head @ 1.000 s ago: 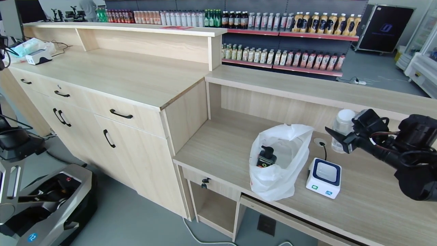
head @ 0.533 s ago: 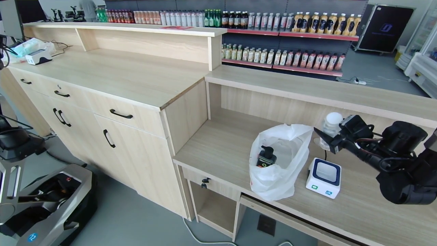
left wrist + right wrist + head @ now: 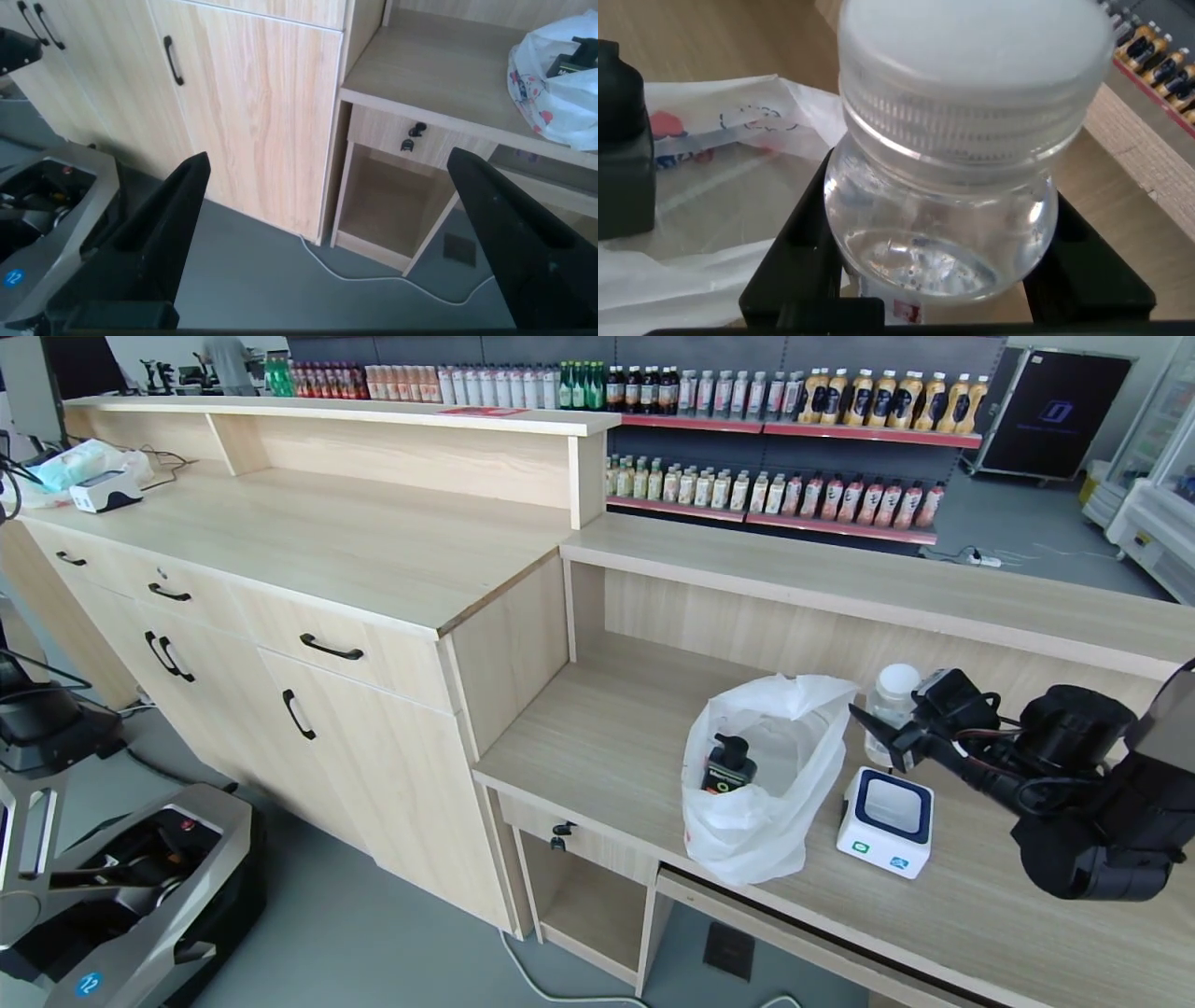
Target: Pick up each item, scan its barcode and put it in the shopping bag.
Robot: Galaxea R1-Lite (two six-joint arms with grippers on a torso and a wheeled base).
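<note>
A clear plastic jar [image 3: 887,707] with a white lid is held upright in my right gripper [image 3: 885,739], which is shut on it well above the counter, between the white shopping bag [image 3: 761,775] and the scanner [image 3: 885,820]. Close up, the jar [image 3: 948,187] sits between the black fingers [image 3: 799,252], with the bag [image 3: 710,215] behind it. A dark pump bottle [image 3: 726,767] stands inside the bag. My left gripper [image 3: 327,243] hangs open over the floor in front of the cabinets, its fingers [image 3: 159,224] wide apart and holding nothing.
The scanner sits on the lower wooden counter [image 3: 616,747], with a cable hole behind it. A raised ledge [image 3: 840,579] backs the counter. Cabinet doors and drawers [image 3: 308,700] stand to the left. Drink shelves [image 3: 775,448] line the back wall.
My right gripper has carried the jar leftward and down, from behind the scanner's right side to a spot next to the bag's rim. The left arm has stayed put.
</note>
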